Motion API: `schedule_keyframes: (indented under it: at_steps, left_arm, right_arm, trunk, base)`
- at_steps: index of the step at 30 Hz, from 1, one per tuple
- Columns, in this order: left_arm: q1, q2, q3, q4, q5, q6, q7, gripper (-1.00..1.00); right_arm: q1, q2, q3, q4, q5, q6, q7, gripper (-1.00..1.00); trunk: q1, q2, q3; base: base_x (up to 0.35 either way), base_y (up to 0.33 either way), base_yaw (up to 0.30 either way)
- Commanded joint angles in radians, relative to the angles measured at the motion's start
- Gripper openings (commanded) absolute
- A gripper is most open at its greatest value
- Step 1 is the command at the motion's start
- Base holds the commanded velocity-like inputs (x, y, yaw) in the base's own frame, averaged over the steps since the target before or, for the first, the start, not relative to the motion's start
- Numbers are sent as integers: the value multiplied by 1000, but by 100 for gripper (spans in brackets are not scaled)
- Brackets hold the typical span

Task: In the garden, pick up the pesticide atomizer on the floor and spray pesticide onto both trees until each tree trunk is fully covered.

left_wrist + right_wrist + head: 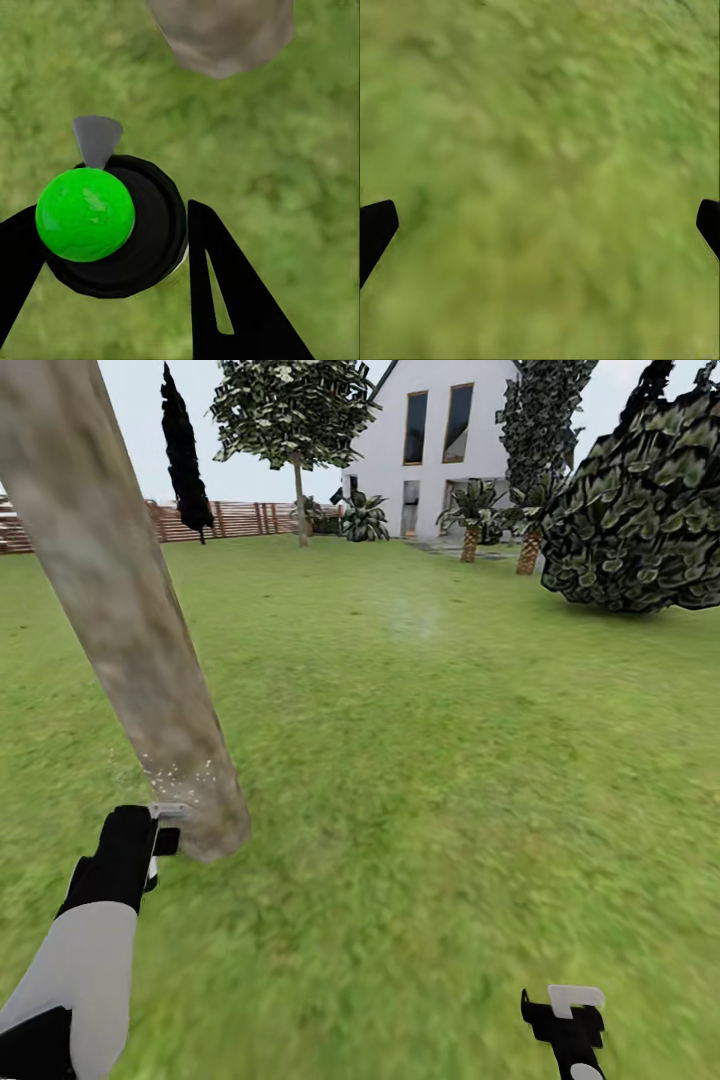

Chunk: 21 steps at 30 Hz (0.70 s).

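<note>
My left gripper [112,247] clamped on pesticide atomizer [86,214], jaws either side of bottle, nozzle toward tree trunk [120,610] base. Pesticide [175,772] specks low on trunk; upper trunk bare, I judge. Second tree [295,420] far, unsprayed. Right gripper [563,1015] jaws apart, empty.

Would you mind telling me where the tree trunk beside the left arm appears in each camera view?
Head view: the trunk leans across the left side, white specks near its base, just beyond the left tool.
Left wrist view: its base sits at the top edge, past the atomizer.
Right wrist view: not in it.
Shared landmark: the grass.
</note>
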<state>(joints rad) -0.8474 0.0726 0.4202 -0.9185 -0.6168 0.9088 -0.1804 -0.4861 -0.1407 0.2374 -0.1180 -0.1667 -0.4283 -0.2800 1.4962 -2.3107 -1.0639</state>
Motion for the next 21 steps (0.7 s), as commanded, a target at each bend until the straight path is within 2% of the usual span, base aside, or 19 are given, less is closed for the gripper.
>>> schedule_keyframes:
  at_steps: [1,4,9,16,21]
  left_arm:
    - [-11,1,2,-1,-9,3,-10,-100]
    - [-49,2,2,-2,-6,73,-11,-100]
    - [-89,5,1,-14,-10,94,-13,-100]
    - [-80,3,0,-32,-9,92,-14,-100]
    - [-75,2,-2,-30,-8,91,-13,-100]
  right_arm:
    - [0,0,9,0,-10,-3,-2,100]
    - [0,1,8,0,-10,-3,-2,100]
    - [0,0,9,0,-10,-3,-2,100]
    - [0,0,8,0,-11,-3,-2,100]
    - [0,0,8,-1,-11,-3,-2,100]
  trunk:
    - [0,0,-1]
    - [0,0,-1]
    - [0,0,-1]
    - [0,0,-1]
    - [0,0,-1]
  base:
    - [296,-104,275]
    - [310,-80,135]
    - [201,-45,10]
    - [3,-12,0]
    - [0,-249,0]
